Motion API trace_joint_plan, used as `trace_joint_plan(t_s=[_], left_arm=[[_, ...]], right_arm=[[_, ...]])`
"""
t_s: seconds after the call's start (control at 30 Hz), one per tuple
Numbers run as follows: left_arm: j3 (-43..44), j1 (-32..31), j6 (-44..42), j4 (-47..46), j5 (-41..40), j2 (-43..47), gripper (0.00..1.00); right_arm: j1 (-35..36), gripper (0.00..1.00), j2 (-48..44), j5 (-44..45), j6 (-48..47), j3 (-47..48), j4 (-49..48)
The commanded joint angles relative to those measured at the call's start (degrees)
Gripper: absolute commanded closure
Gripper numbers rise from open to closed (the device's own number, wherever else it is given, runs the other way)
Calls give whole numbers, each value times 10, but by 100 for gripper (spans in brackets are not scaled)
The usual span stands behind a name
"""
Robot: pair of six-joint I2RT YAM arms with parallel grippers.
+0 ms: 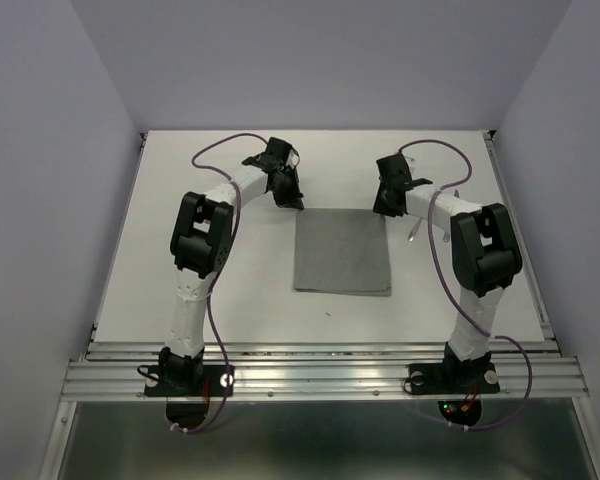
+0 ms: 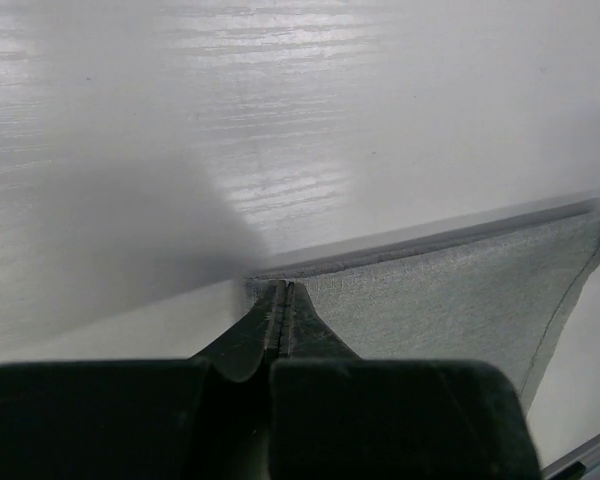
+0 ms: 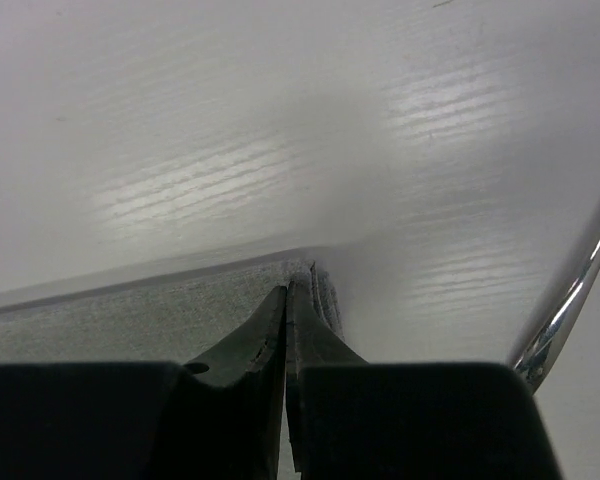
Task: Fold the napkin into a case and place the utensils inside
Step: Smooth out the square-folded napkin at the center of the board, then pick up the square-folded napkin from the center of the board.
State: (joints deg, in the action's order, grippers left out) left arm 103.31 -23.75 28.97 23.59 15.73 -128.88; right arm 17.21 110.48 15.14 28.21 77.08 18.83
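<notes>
As the mid-grey cloth napkin [image 1: 342,252] lay flat at the middle of the white table [image 1: 260,310], the left gripper [image 2: 283,290] was clenched on its far left corner and the right gripper [image 3: 288,290] on its far right corner. A slim silver metal utensil [image 3: 583,285] lay just right of it. For a clean fold, I think both corners should rise together and travel evenly toward the near edge.

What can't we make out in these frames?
Top view: the right arm covers most of the silver metal utensils; which is fork or knife is unclear.
Right wrist view: the curved silver metal handle is cut off by the right edge.
Both wrist views: blur and the shut left gripper and right gripper hide how many layers of the thin grey cloth napkin they pinch.
</notes>
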Motion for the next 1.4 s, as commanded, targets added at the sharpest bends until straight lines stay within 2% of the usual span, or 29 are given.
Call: trace_joint_plan(t_s=[0.0, 0.2, 0.43, 0.53, 0.63, 0.67, 0.7, 0.77, 0.83, 0.87, 1.0, 1.13, 1.27, 1.37], left_arm=[[28, 3, -9, 14, -10, -14, 100], [5, 4, -15, 7, -28, -2, 100], [59, 12, -45, 45, -61, -31, 100], [95, 12, -60, 72, -76, -31, 100], [128, 12, -73, 93, -90, -9, 100], [131, 12, -74, 94, -90, -1, 100], [134, 12, -74, 96, -87, 9, 100], [121, 12, -74, 95, -82, 41, 100], [95, 12, -74, 82, -65, 67, 100], [55, 11, -71, 74, -60, 96, 100], [-80, 4, -59, 25, -35, 169, 100], [-130, -12, -58, 22, -67, 189, 100], [-168, -18, -57, 15, -63, 206, 100], [-174, -19, -51, 7, -54, 211, 100]], right_arm=[[-5, 94, 36, 17, -7, 13, -7], [-5, 94, 55, 10, -8, 9, -8], [-5, 94, 56, 9, -9, 11, -9], [-5, 93, 51, -2, -18, 42, 8], [-5, 86, 12, 1, -25, 49, 16], [-5, 74, -2, -4, -26, 47, 16], [-5, 67, -30, -7, -33, 44, 18], [-5, 59, -57, -23, -36, 27, 24], [-5, 59, -100, -34, -34, 5, 40], [-5, 59, -118, -45, -32, -9, 45], [0, 60, -232, -78, 3, -142, 45], [26, 60, -300, -89, 55, -239, 66], [62, 62, -372, -104, 105, -322, 68], [80, 64, -381, -111, 132, -363, 65]])
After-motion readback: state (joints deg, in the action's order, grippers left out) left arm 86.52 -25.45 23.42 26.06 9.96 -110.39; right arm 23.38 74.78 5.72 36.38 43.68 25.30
